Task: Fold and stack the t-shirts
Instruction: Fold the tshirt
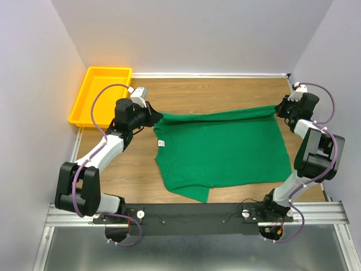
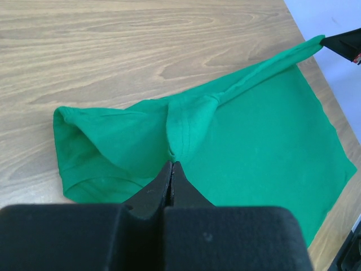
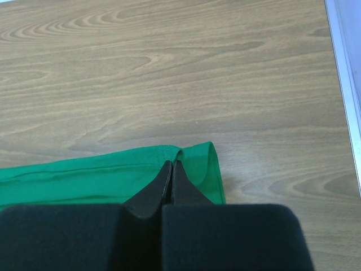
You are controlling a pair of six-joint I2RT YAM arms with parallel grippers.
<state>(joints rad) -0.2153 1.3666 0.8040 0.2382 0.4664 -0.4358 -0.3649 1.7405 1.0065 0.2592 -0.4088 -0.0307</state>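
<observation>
The table (image 1: 225,90) runs under both my arms. On it the shirt (image 1: 220,149) lies spread between my two grippers, its far edge drawn into a taut ridge from one to the other and the rest trailing flat toward my bases. The tray (image 1: 107,69) sits beyond and outside my left gripper, well apart from the cloth. My left gripper (image 2: 171,165) is pinched fully closed on a bunched corner of the shirt by a sleeve. My right gripper (image 3: 171,164) is closed just as tight on the hemmed corner at the opposite end. The label (image 1: 161,143) shows just on the near side of my left gripper. I judge this to be the first fold, with the far edge gripped but not yet released. The next move calls for letting go of both corners about where they are now, by the far edge.
</observation>
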